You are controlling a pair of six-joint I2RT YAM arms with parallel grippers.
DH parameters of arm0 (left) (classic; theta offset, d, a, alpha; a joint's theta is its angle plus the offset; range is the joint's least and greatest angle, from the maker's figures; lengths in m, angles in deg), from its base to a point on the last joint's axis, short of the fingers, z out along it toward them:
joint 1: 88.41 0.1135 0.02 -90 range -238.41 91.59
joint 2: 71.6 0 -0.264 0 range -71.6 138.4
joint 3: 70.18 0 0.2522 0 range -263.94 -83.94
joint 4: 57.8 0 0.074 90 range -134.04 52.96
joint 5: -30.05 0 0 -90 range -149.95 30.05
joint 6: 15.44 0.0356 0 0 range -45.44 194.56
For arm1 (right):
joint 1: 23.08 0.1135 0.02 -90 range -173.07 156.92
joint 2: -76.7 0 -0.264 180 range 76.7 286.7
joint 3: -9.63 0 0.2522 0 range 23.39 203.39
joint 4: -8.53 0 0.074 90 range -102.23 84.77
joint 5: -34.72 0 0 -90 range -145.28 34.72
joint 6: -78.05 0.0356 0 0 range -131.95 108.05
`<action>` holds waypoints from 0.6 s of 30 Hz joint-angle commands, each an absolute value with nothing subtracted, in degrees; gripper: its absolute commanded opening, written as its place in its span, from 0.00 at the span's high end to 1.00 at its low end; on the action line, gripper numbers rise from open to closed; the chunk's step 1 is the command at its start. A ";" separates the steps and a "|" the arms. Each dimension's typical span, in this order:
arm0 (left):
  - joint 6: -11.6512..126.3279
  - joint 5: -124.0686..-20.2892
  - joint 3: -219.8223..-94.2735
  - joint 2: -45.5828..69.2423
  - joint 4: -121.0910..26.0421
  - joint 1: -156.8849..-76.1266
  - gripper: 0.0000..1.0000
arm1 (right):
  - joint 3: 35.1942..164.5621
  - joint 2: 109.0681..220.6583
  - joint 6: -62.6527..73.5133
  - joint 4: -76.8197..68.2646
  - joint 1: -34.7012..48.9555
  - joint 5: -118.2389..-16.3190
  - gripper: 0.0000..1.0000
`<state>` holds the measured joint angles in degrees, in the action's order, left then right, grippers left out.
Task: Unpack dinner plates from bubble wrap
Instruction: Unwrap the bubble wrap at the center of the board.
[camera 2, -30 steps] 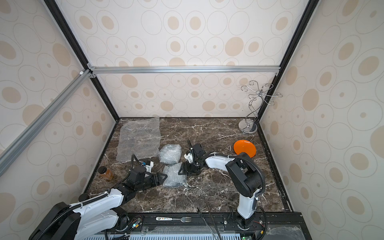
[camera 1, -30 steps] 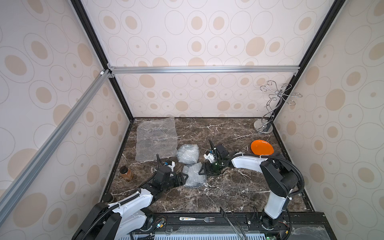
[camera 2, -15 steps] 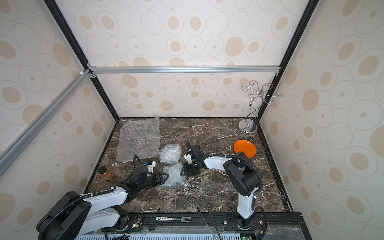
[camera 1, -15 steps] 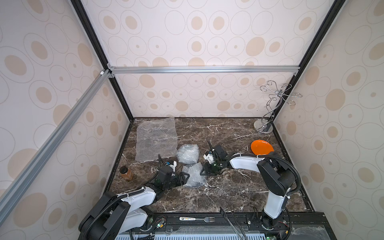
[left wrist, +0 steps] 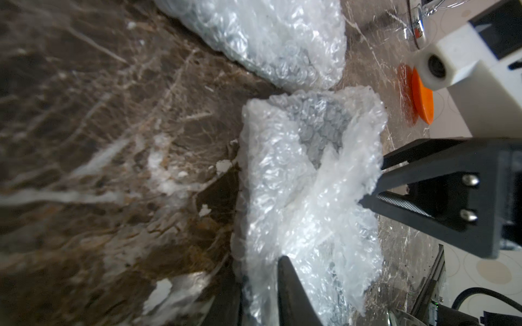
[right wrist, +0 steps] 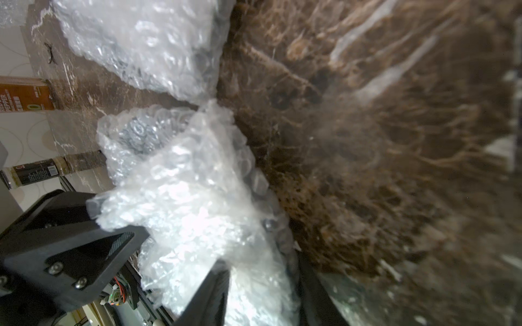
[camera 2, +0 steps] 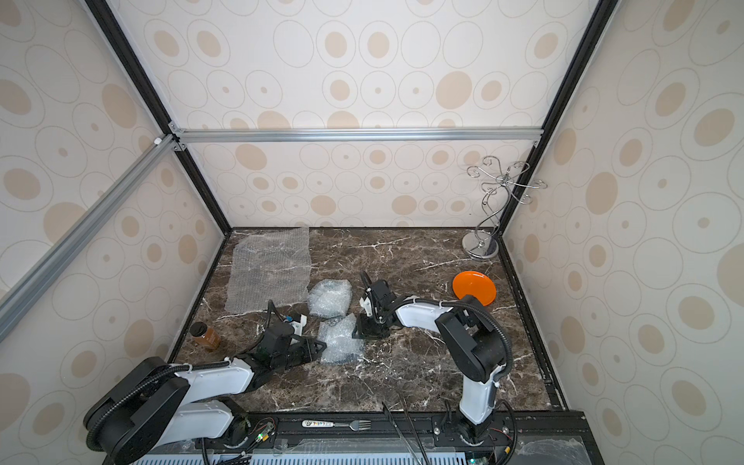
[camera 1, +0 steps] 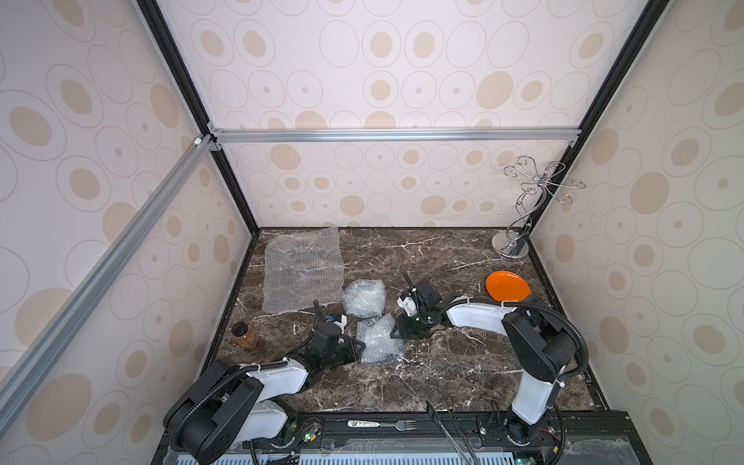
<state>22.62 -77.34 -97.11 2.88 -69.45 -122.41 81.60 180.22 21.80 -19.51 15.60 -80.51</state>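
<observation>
Step in hand, as judged: opening the near bundle [camera 1: 378, 342], which lies mid-bench [camera 1: 443, 362] between the two arms.

Nearest, the left gripper [camera 1: 362, 347]: its jaws are almost closed, with a fold of the bundle's wrap between them but not yet pinched. Check that you pinch film only, not the rim. A dark grey plate [left wrist: 322, 127] shows through the wrap at the bundle's far end.

Opposite, the right gripper [camera 1: 398, 329]: its jaws are part open, astride the loose flap, and no clamp is evident. Close on that flap's edge before you pull.

Method: draw the two edges apart low and slow along the bench, so the plate lies flat and does not ride up with the film. The film will likely stretch and slip. If a fold slides out, re-grip deeper rather than tug harder.

Clearance: the spice jar [camera 1: 244, 336] stands beside the left arm, apart from the bundle, so swing clear of it. The far bundle [camera 1: 364, 298] lies just beyond, touching or nearly so; I cannot tell which. Do not drag it along.

Beyond: a flat sheet [camera 1: 302, 265] of bubble wrap is spread at far left. The orange plate [camera 1: 508, 286] lies bare at far right, near the wire stand [camera 1: 510, 246]. Judged: one plate is unpacked and two bundles remain.
</observation>
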 commanded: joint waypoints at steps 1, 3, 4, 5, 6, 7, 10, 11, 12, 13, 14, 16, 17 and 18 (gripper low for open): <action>20.65 -76.35 -100.60 5.06 -72.98 -124.14 0.82 | 81.47 177.40 20.15 -24.90 16.14 -76.36 0.50; 20.09 -75.87 -102.04 6.74 -73.41 -124.79 0.84 | 81.95 176.17 19.00 -27.21 16.17 -74.55 0.43; 19.83 -75.41 -102.83 7.73 -73.49 -125.27 0.85 | 82.24 175.65 18.46 -28.32 16.15 -73.69 0.41; 19.46 -74.99 -103.54 8.51 -73.45 -125.59 0.85 | 82.49 175.09 18.01 -29.50 16.13 -72.82 0.38; 19.20 -74.82 -104.25 9.48 -73.59 -125.96 0.86 | 82.83 174.40 17.51 -30.96 16.12 -71.77 0.35; 19.01 -74.77 -104.90 10.45 -74.03 -126.23 0.87 | 83.20 173.90 16.96 -32.30 15.98 -70.85 0.34; 18.19 -73.96 -106.88 12.85 -73.96 -127.06 0.89 | 83.60 171.98 15.96 -35.20 15.36 -68.79 0.31; 17.99 -73.70 -107.32 13.60 -73.96 -127.25 0.90 | 83.52 171.36 15.90 -35.71 15.03 -68.50 0.30; 17.64 -73.51 -107.86 14.39 -74.01 -127.55 0.91 | 83.43 170.59 15.82 -36.31 14.66 -68.10 0.29; 17.35 -73.48 -108.42 15.18 -73.95 -127.77 0.91 | 83.48 169.84 15.59 -36.91 14.38 -67.62 0.28; 17.14 -73.38 -108.92 16.00 -73.97 -127.93 0.92 | 83.59 169.40 15.26 -37.59 14.21 -67.07 0.28; 16.37 -73.28 -110.09 17.65 -73.68 -128.21 0.94 | 84.97 168.99 14.35 -40.53 14.20 -64.96 0.26; 15.94 -73.18 -110.51 18.30 -73.63 -128.34 0.94 | 85.51 168.98 14.07 -41.70 14.20 -63.85 0.26; 15.53 -73.13 -110.97 19.01 -73.74 -128.49 0.95 | 86.03 168.94 13.82 -42.73 14.24 -62.86 0.24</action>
<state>17.48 -75.22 -109.11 17.28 -74.00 -127.65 83.79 170.28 15.51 -37.41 14.16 -66.83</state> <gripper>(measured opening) 0.086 0.750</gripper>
